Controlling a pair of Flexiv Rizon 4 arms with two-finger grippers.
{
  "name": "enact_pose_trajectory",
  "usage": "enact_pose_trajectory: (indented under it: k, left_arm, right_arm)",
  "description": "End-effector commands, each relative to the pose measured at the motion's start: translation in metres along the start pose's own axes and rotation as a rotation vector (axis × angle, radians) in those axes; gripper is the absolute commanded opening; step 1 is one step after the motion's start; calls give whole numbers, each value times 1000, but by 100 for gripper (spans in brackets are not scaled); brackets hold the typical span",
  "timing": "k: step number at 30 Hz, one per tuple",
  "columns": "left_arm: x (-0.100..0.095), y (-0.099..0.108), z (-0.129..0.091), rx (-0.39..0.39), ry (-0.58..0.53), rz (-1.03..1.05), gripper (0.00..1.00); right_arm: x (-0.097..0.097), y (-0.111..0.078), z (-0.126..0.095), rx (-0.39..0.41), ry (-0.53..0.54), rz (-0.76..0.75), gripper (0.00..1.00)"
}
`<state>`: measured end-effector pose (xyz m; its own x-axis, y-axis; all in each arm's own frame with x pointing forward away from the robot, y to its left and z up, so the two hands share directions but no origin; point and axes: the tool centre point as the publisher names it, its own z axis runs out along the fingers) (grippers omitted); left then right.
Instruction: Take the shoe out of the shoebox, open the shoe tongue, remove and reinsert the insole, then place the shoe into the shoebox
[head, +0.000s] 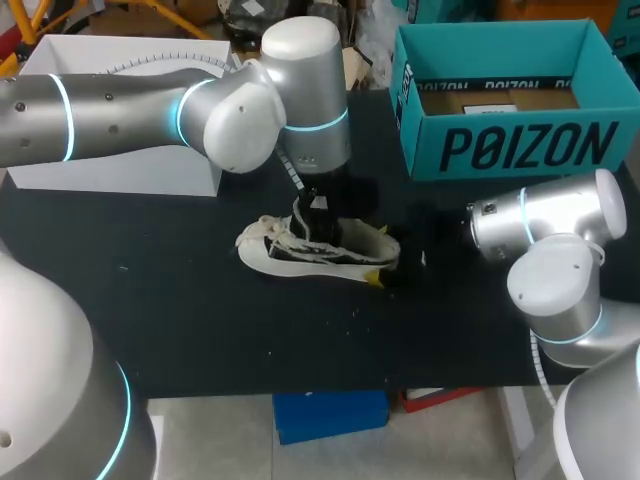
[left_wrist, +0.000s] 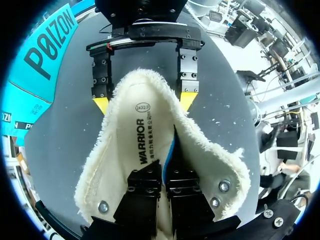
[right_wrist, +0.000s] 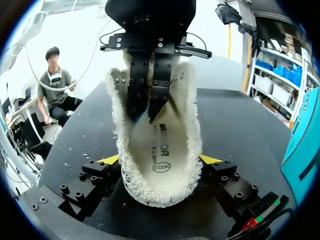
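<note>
A cream shoe (head: 300, 258) with a fleecy collar lies on its sole in the middle of the black table (head: 150, 300), its heel toward my right arm. My left gripper (head: 315, 212) comes down into the shoe's opening. In the left wrist view the left gripper (left_wrist: 165, 167) is shut, pinching the edge of the printed insole (left_wrist: 135, 135), with a blue sliver showing between the fingers. My right gripper (right_wrist: 159, 160) straddles the heel of the shoe (right_wrist: 155, 190), one yellow tip (right_wrist: 111, 159) pressed against each side. The teal shoebox (head: 510, 150) stands open at the back right.
A white box (head: 120, 170) stands at the back left, behind my left arm. Bare black tabletop lies in front of the shoe and to its left. Small white specks are scattered on the table around the shoe.
</note>
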<state>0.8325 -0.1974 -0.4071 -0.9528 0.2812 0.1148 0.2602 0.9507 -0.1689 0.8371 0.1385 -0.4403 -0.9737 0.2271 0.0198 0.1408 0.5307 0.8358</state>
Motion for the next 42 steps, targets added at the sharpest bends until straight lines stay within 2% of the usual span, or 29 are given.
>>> enact_pose_trajectory:
  k: [1, 16, 25, 31, 38, 42]
  left_arm:
    - [7, -5, -16, -4, -24, -4, 0]
    - [12, -5, -43, 12, -91, -2, 0]
    - [12, -4, -48, 20, -116, 2, 0]
    - [3, -9, -35, 28, -100, 25, 0]
    - [-2, -16, -15, 85, -95, 143, 0]
    - [3, -21, -12, 103, -121, 217, 18]
  right_arm:
    - [0, 0, 7, 1, -1, 0, 0]
    - [0, 0, 7, 1, -1, 0, 0]
    - [0, 0, 7, 1, -1, 0, 0]
    - [0, 0, 7, 1, -1, 0, 0]
    - [0, 0, 7, 1, -1, 0, 0]
    - [0, 0, 7, 1, -1, 0, 0]
